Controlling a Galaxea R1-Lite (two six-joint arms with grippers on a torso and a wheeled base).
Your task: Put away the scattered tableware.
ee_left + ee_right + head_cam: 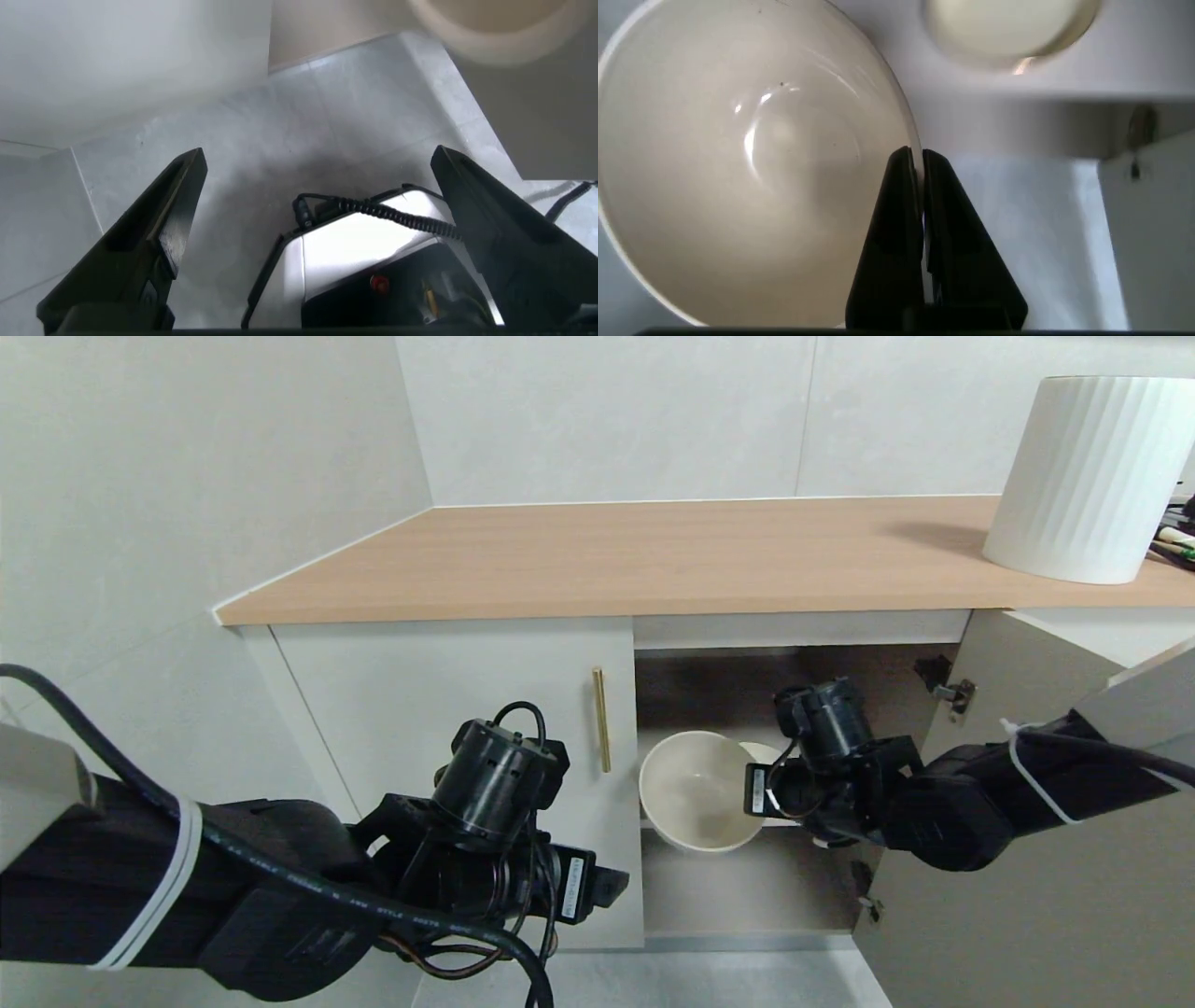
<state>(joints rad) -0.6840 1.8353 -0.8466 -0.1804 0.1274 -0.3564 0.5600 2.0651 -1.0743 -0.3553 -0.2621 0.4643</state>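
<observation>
Right gripper (922, 163): jaws pinched narrow on the rim of a cream bowl (757, 159), one finger inside the wall, one outside. The bowl is tipped on edge, its hollow facing out of the cabinet (803, 672). It hangs in the mouth of the cabinet's open half, on the side next to the closed door (448, 737).

Deeper in the cabinet, behind the held bowl, is a second dish (1008, 23), pale and round. It appears to sit on an inner shelf, but the view is poor. Whether the two touch I cannot tell.

Left gripper (318, 163): jaws spread wide, nothing between them. It is outside the cabinet, low in front of the closed door, above the tiled floor (308, 103).

Around the cabinet:
- A brass handle (601, 719) runs upright along the closed door's edge, just beside the bowl.
- The open door (1027, 915) is swung out on the far side of the opening, with a hinge (952, 691) at its top. The right arm reaches in alongside it.
- The wooden countertop (653, 555) lies on top of the cabinet.
- A white ribbed container (1088, 476) stands on the countertop, above the open door.
</observation>
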